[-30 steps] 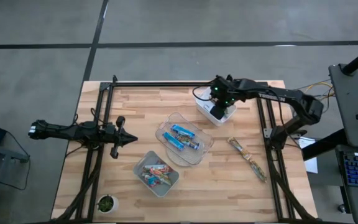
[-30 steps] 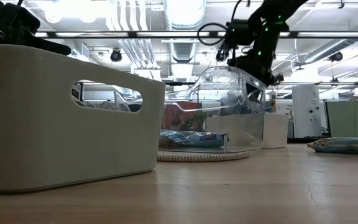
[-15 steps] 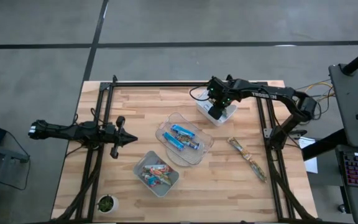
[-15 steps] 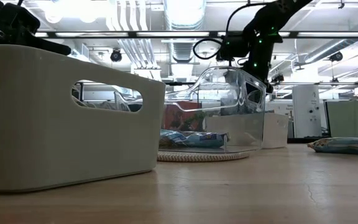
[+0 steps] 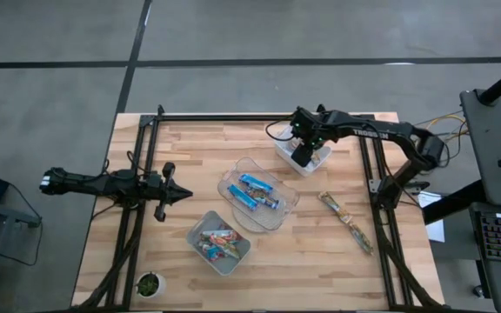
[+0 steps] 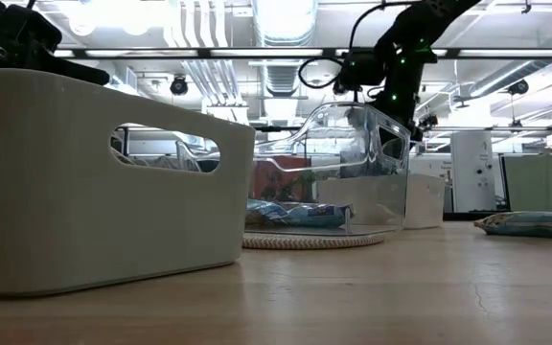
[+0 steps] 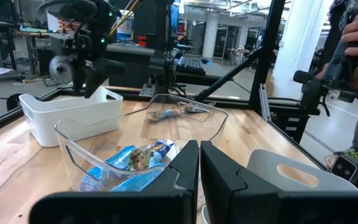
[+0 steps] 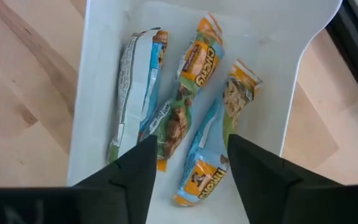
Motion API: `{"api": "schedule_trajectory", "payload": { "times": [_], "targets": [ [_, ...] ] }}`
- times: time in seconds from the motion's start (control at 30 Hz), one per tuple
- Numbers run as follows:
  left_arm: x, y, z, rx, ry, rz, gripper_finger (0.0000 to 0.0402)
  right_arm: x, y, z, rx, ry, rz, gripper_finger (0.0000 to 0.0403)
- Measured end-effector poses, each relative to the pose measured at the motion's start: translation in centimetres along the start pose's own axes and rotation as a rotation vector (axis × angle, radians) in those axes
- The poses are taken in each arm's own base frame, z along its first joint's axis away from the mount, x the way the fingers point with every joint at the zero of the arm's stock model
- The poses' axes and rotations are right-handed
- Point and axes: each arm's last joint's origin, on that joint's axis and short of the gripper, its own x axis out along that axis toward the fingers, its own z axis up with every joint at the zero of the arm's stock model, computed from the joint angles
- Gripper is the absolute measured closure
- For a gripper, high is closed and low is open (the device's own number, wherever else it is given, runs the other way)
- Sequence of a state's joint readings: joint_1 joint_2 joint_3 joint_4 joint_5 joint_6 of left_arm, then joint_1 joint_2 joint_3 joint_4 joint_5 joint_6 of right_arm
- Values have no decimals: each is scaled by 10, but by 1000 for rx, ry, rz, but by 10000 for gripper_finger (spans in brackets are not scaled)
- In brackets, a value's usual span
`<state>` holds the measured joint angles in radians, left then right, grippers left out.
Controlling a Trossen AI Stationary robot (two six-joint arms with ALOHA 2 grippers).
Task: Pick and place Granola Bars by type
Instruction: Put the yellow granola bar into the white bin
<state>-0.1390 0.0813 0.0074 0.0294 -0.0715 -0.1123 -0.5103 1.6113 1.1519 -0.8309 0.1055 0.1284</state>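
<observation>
The Granola Bars are small and thin, in shiny, crinkly wrappers. Three of them lie side by side in the white bin near the far edge of the table. These have green, light blue and orange on them, with a picture of oats and bits of chocolate. The white bin is smooth plastic with rounded corners. The right gripper hangs just above this bin, and its dark jaws are apart with nothing between them. Bright blue bars lie in the clear bin in the middle of the table. That bin is see-through and rounded, and sits on a round woven mat. Red and pink bars lie mixed in the grey bin closer to the front. Two more greenish-brown bars lie end to end on the bare wood on the right side. The table top is pale wooden planks with a black metal frame around it. The left gripper waits over the left side of the table, and its jaws are pressed close together. A small green thing sits at the front left corner.
</observation>
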Motion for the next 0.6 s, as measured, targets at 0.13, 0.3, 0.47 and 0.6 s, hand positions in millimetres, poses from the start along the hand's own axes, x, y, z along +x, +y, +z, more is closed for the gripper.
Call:
{"api": "schedule_trajectory", "payload": {
  "times": [0.13,0.3,0.47,0.6],
  "targets": [
    [0,0,0,0,0,0,401,-19,4,-5,-16,-45,13,214],
    [0,0,0,0,0,-1,401,-63,10,-24,-10,-124,44,238],
    [0,0,0,0,1,0,401,-104,18,-54,-19,-169,87,281],
    [0,0,0,0,0,0,401,-124,21,-76,-24,-165,113,320]
  ]
}}
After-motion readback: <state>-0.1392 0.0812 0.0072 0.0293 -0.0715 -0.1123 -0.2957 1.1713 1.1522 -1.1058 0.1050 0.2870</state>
